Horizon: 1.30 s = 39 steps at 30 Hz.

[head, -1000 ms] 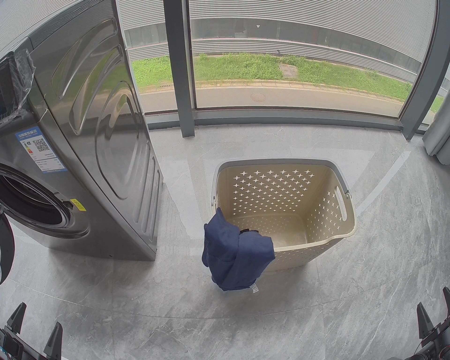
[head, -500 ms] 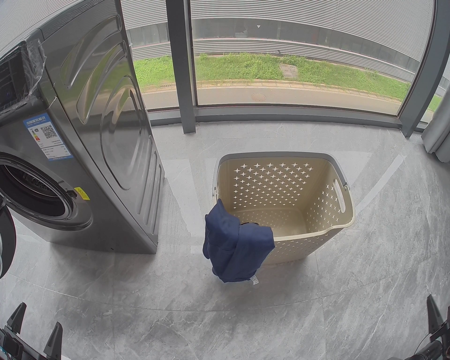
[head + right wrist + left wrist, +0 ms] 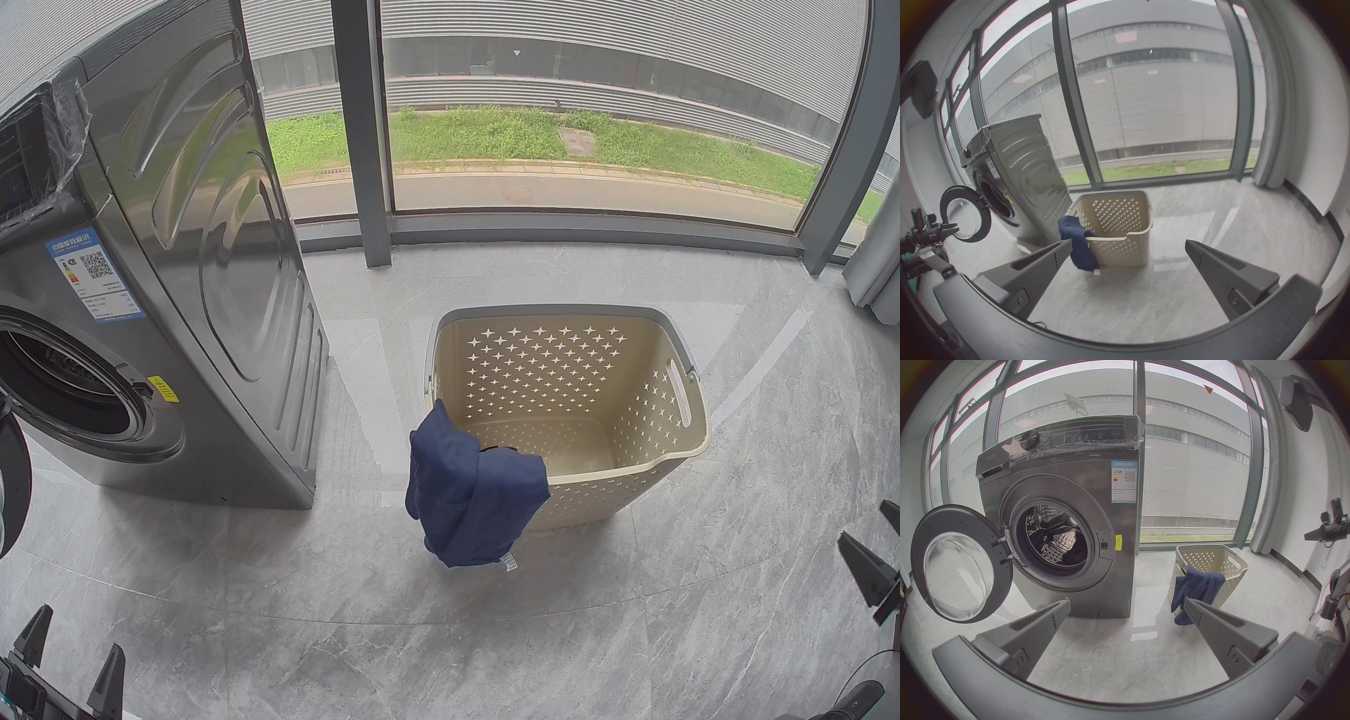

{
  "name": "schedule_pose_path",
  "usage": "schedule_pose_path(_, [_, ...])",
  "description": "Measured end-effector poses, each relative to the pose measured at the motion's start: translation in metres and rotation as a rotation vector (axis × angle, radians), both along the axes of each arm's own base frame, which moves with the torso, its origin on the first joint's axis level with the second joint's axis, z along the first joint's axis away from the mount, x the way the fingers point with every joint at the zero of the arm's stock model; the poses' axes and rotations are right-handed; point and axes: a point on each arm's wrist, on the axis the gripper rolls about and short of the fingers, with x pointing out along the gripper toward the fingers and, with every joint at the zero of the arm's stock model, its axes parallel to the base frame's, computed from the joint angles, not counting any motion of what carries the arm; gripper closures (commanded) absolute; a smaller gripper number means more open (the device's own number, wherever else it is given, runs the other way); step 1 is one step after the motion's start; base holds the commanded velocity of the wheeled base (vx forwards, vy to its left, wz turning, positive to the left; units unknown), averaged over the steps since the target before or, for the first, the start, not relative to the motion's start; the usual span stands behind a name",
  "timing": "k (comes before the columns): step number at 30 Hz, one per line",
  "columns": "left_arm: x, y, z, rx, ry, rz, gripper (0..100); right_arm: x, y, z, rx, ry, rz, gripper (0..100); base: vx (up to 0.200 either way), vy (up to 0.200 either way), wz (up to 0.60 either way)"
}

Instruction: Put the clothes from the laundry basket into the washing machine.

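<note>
The washing machine (image 3: 141, 281) gapes open. The left tool (image 3: 75, 637) hangs spread. The blue garment (image 3: 473, 502) drapes over the laundry basket (image 3: 562, 314) rim; best pinch its bunched top fold. The right tool (image 3: 867, 527) is spread too.

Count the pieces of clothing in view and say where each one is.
1. A blue garment hangs over the near-left rim of the laundry basket, mostly outside it. It hides that corner, so more could lie beneath.

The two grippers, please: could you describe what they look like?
The left gripper and right gripper look alike: two dark grey, wedge-shaped fingers tapering to points, with cross-hatched pads at the tips, mounted on a curved grey bar.
</note>
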Motion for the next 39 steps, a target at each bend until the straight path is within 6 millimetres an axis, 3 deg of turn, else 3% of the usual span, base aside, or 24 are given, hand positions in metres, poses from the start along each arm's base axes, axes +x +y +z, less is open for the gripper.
schedule_pose_path(6, [0.0, 0.0, 0.0, 0.0, 0.0, 0.0, 0, 0.046, 0.012, -0.003, 0.011, 0.188, 0.127, 0, 0.0, 0.0, 0.0])
schedule_pose_path(12, [0.0, 0.0, 0.0, 0.0, 0.0, 0.0, 0, 0.078, 0.032, -0.012, 0.049, 0.323, 0.222, 0, 0.0, 0.0, 0.0])
schedule_pose_path(39, [0.0, 0.0, 0.0, -0.001, 0.0, -0.001, 0, 0.16, 0.125, -0.039, 0.046, 0.302, 0.273, 0, 0.0, 0.0, 0.0])
